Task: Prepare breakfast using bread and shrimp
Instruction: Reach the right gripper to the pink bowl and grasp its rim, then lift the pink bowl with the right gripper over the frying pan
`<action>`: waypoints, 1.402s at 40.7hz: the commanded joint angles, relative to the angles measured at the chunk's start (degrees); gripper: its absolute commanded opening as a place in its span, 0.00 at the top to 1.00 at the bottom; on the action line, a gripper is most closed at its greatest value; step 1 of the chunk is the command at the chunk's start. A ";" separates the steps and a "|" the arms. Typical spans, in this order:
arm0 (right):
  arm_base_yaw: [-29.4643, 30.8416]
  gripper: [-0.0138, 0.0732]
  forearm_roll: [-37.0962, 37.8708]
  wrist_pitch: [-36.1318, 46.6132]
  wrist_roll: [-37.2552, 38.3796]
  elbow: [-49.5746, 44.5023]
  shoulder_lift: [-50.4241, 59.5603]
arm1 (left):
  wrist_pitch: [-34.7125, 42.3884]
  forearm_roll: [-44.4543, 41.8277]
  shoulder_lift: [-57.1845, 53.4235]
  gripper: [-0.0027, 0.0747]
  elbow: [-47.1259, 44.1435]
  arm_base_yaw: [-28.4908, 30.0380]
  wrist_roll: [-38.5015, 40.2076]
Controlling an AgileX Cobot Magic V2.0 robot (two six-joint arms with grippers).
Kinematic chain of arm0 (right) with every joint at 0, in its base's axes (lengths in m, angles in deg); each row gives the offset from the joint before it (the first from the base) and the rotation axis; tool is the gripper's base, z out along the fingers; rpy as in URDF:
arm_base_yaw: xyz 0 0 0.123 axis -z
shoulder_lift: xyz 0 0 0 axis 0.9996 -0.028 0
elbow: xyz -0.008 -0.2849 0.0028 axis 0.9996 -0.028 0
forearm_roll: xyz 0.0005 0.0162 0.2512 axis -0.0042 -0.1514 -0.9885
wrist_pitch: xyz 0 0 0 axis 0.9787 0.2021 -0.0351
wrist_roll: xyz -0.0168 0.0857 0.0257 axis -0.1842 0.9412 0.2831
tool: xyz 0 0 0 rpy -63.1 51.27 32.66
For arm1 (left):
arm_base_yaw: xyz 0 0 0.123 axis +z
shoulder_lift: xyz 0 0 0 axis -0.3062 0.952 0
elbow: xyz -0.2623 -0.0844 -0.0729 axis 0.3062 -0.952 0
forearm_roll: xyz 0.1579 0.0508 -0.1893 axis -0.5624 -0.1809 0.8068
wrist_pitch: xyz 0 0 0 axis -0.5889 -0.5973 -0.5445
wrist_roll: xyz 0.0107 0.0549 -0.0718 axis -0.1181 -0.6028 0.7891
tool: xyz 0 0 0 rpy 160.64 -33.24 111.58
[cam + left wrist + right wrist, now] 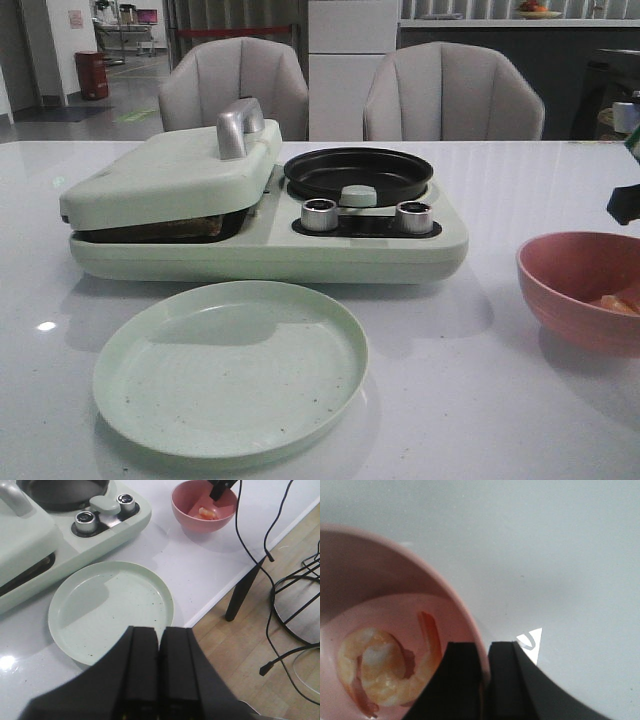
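My left hand (159, 667) is nearly closed, a small gap left between its fingers, and it hangs above the near edge of the table (480, 400) just short of the pale green plate (230, 368). That plate lies bare in front of the green cooker (265, 215). The cooker's lid (170, 172) sits slightly ajar over its left side, and through the gap I can see a brown-crusted edge of bread (195, 226) inside. On the cooker's right side is a black round pan (358, 174), with two silver knobs (319, 214) below it. My right hand (485, 680) is over the rim of the pink bowl (575, 285) on the right side of the table; its fingers are drawn nearly together, and the rim runs down to the slit between them, but I cannot tell whether they grip it. The shrimp (380, 672) lies curled, orange and white, in the bottom of that bowl, just beside my right fingers but not touching them.
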 commanded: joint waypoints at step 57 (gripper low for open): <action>-22.56 0.79 37.85 -12.37 24.93 34.16 3.97 | 4.68 0.06 -0.03 0.84 1.65 -0.41 0.39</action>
